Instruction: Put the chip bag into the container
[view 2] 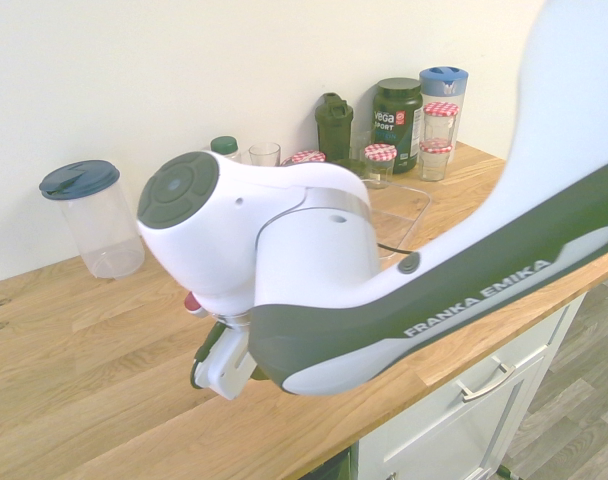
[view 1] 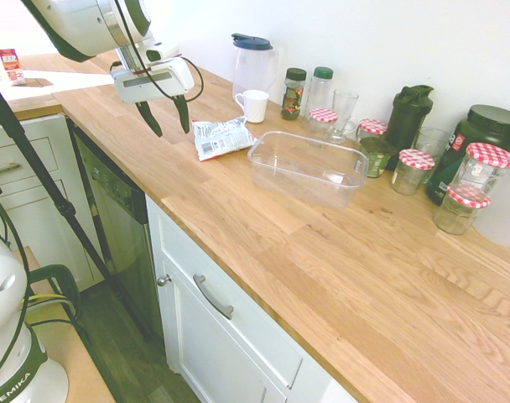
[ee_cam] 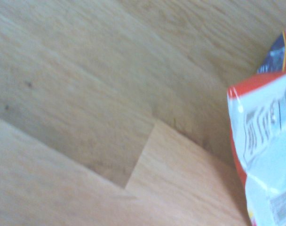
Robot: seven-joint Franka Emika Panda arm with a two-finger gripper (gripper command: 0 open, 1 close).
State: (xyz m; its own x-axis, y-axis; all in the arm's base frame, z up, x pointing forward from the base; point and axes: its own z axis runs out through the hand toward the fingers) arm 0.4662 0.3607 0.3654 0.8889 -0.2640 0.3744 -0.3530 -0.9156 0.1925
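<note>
- Since the chip bag [view 1: 222, 137] is only a thin crinkled foil packet, I judge it very light and soft; it will crumple and slide under my fingers, and the chips inside may break if I press hard.
- It lies flat on the wooden counter [view 1: 322, 252], just beside the container [view 1: 308, 166] at about 10 o'clock from it, and I cannot see that they touch.
- My gripper [view 1: 167, 115] hangs above the counter at about 9 o'clock from the bag, with the fingers spread wide and nothing between them.
- I would take the bag at its near short edge or across a raised fold (the flat middle gives little to pinch).
- From the second exterior view my own arm covers the bag and most of the container, so this view helps me little.
- On the wrist view only one corner of the bag [ee_cam: 265, 150] shows, with a red border and blurred print; I cannot read it.
- How full the bag is I cannot tell.
</note>
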